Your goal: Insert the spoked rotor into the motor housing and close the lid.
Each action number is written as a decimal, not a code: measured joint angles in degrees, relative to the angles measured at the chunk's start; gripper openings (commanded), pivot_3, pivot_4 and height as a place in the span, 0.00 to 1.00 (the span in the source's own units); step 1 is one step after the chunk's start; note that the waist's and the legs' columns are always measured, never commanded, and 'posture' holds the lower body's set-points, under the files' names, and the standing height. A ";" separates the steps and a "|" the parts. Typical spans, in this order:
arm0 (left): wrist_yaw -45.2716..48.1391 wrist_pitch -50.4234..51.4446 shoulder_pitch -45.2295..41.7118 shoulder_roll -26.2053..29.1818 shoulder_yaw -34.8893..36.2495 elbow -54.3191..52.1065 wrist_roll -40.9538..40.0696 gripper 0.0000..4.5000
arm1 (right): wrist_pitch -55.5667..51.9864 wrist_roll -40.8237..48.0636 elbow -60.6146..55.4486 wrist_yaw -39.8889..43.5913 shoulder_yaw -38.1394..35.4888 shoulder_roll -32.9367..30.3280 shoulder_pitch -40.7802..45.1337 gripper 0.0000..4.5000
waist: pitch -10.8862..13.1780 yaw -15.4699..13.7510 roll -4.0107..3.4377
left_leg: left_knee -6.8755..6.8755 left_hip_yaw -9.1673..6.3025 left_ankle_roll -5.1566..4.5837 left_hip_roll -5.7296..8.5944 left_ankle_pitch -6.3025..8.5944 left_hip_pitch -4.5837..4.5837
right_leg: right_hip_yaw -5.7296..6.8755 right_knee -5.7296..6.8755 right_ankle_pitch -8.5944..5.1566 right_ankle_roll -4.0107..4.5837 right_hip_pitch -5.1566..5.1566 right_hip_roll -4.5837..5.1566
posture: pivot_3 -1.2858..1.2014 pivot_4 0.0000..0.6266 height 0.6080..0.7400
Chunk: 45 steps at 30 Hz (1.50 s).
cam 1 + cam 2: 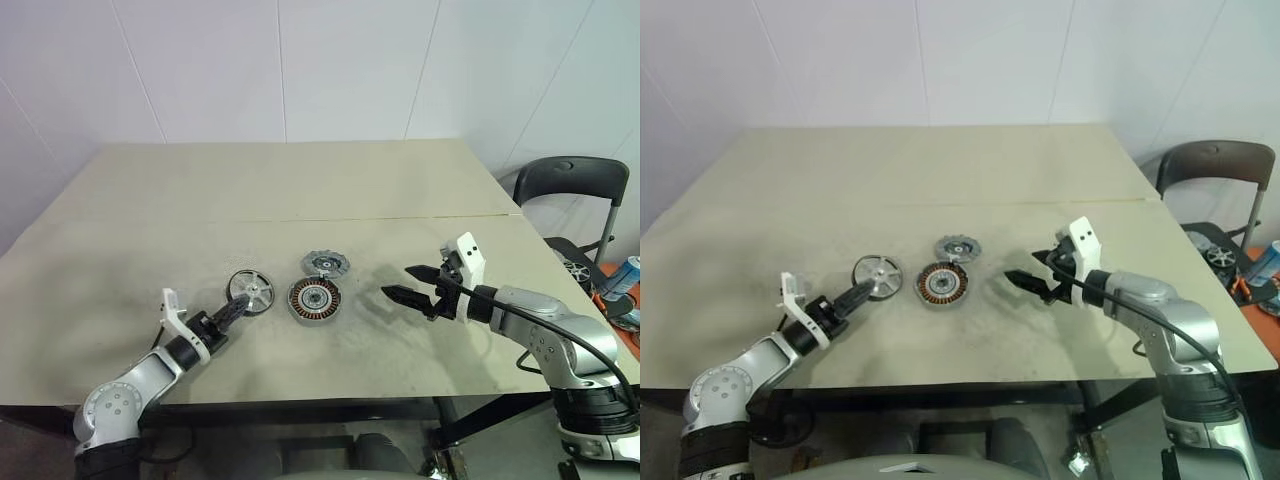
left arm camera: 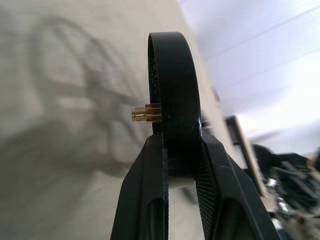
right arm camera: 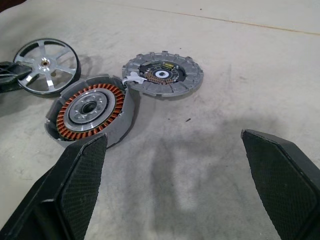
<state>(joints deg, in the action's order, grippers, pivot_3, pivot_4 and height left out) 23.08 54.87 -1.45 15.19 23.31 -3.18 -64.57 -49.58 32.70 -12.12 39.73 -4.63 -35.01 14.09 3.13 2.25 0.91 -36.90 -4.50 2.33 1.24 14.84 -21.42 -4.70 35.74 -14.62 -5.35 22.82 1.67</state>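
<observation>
My left gripper [image 1: 232, 308] is shut on the black rim of the spoked rotor [image 1: 250, 291], a silver wheel with a small brass hub. It holds the wheel nearly flat, low over the table. In the left wrist view the rim [image 2: 172, 100] shows edge-on between the fingers [image 2: 220, 195]. Just right of the rotor, the motor housing [image 1: 315, 298] lies flat with its ring of copper windings facing up. The lid [image 1: 325, 264], a grey notched disc with a dark centre, lies right behind the housing. My right gripper [image 1: 397, 282] hovers open to the right of the housing with nothing between its fingers [image 3: 80, 185].
The beige table [image 1: 300, 180] has a seam running across its middle, and its front edge lies close below both arms. A black chair [image 1: 570, 185] stands off the table's right side, with a blue can [image 1: 620, 275] and clutter beyond it.
</observation>
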 measured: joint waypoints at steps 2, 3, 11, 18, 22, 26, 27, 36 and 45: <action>-0.32 0.45 -2.21 -0.20 0.12 -1.31 -2.32 0.10 | 0.00 -0.03 0.00 -0.25 -0.02 0.31 0.00 0.99 | 0.00 -0.08 0.00 | 0.01 -0.01 0.00 0.00 0.00 0.00 | 0.01 0.00 0.01 0.00 -0.01 0.00 | 0.52 0.00 1.00; -0.68 0.67 -3.39 -0.34 0.23 -1.95 -3.73 0.10 | 0.00 -0.04 0.01 -0.41 -0.05 0.31 0.00 0.99 | 0.00 -0.11 -0.01 | 0.02 -0.01 0.00 0.00 0.00 0.00 | 0.01 0.00 0.01 -0.01 -0.01 0.00 | 0.52 0.00 1.00; -3.55 2.70 -8.14 -2.41 -1.73 -3.69 -11.43 0.10 | 0.00 -0.05 -0.03 -0.99 -0.21 0.30 -0.18 0.99 | 0.00 -0.09 -0.01 | 0.02 0.00 -0.01 0.04 -0.01 0.01 | 0.01 -0.01 0.02 -0.02 -0.03 -0.02 | 0.52 0.00 1.00; -4.30 7.14 -8.48 -5.63 -9.42 -0.90 -11.19 0.10 | -0.01 0.04 -0.70 -1.63 -0.44 0.29 -1.10 0.99 | 0.00 -0.24 -0.01 | 0.00 -0.01 -0.01 0.07 0.00 0.01 | 0.00 -0.09 0.02 -0.02 -0.10 -0.02 | 0.52 0.00 1.00; -5.97 6.89 -8.64 -7.38 -9.37 1.99 -11.11 0.10 | -0.01 0.04 -1.21 -2.24 -1.14 0.25 -2.57 0.99 | -0.01 -0.17 -0.05 | 0.03 -0.02 -0.01 0.06 0.00 0.04 | 0.00 -0.08 0.02 -0.02 -0.09 -0.04 | 0.52 0.00 1.00; -8.23 6.59 -8.66 -9.27 -9.03 5.37 -10.96 0.10 | -0.02 0.11 -2.04 -2.82 -1.41 0.25 -3.36 0.99 | 0.00 -0.16 -0.04 | 0.02 -0.02 -0.01 0.06 -0.01 0.03 | 0.00 -0.09 0.01 -0.02 -0.08 -0.04 | 0.52 0.00 1.00; -8.46 6.58 -8.66 -9.29 -8.95 5.37 -10.96 0.10 | -0.03 0.13 -2.30 -2.97 -1.56 0.25 -3.50 0.99 | 0.00 -0.18 -0.04 | 0.03 -0.02 -0.01 0.06 0.00 0.03 | 0.00 -0.10 0.01 -0.02 -0.08 -0.04 | 0.52 0.00 1.00; -10.26 6.24 -8.09 -9.69 -8.84 5.40 -10.96 0.10 | -0.03 0.13 -2.45 -3.67 -2.37 0.27 -4.28 0.99 | 0.00 -0.25 -0.04 | 0.04 -0.02 -0.01 0.07 0.00 0.01 | 0.00 -0.17 0.02 -0.03 -0.10 -0.03 | 0.52 0.00 1.00; -13.19 7.39 -5.56 -9.40 -8.58 2.99 -13.66 0.10 | -0.01 0.10 -2.48 -4.21 -2.39 0.72 -4.36 0.99 | 0.00 0.00 -0.04 | 0.07 -0.02 -0.02 0.06 0.00 0.03 | 0.00 -0.19 0.01 -0.02 -0.10 -0.03 | 0.52 0.00 1.00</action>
<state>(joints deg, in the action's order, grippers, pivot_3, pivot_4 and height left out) 9.89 62.26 -7.01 5.79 14.73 -0.19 -78.22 -49.59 32.79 -14.60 35.52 -7.02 -34.29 9.73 3.13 2.25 0.86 -36.83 -4.53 2.32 1.30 14.84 -21.39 -4.70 35.56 -14.61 -5.37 22.72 1.63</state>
